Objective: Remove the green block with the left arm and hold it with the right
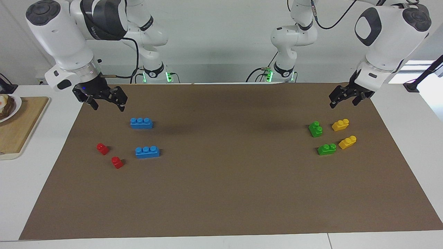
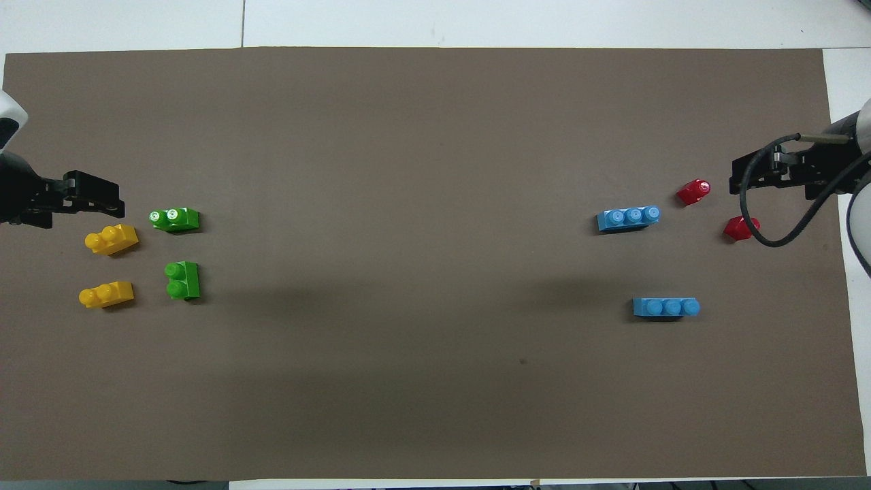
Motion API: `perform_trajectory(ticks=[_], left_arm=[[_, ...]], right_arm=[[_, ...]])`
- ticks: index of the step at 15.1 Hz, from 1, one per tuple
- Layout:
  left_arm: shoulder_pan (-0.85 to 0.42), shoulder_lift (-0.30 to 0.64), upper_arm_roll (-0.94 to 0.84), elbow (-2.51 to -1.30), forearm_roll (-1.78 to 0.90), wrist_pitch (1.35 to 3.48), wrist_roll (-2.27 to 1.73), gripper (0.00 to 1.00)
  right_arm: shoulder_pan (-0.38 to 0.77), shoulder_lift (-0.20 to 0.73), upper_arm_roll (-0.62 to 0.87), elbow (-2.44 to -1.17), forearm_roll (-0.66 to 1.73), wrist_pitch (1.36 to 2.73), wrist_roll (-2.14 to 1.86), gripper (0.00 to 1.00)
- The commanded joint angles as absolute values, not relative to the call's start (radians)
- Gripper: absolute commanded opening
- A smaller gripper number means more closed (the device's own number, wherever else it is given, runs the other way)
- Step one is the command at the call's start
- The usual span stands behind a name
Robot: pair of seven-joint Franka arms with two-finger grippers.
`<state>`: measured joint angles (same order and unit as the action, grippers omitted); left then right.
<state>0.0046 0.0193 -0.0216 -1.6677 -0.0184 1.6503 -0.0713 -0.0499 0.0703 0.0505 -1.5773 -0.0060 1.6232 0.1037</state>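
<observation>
The left end effector (image 1: pixel 347 99) is held with its fingers spread above the brown mat (image 1: pixel 221 193) at the left arm's end of the worktop. It is by far the closer of the two to the green pair. In the facing view, the nearer green block (image 1: pixel 315 128) is found between seven and eight o'clock from it, long axis running roughly toward and away from the robots. The second green block (image 1: pixel 326 149) is set farther out, at about seven o'clock, long axis lying across the worktop. The right end effector (image 1: pixel 107 103), also spread and holding nothing, is kept waiting over the right arm's end of the mat. Counted in all: two green blocks, two yellow blocks (image 1: pixel 340 125), two blue bricks (image 1: pixel 141 123), and two red blocks (image 1: pixel 102 148).
</observation>
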Motion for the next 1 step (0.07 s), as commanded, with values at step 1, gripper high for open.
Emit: perform_trajectory(ticks=[1], left_arm=[[-0.009,0.035,-0.012,-1.637,0.002,1.635,-0.072,1.0]], right_arm=[[-0.058,0.069,0.055,-1.565,-0.032,1.598,0.063,0.98]])
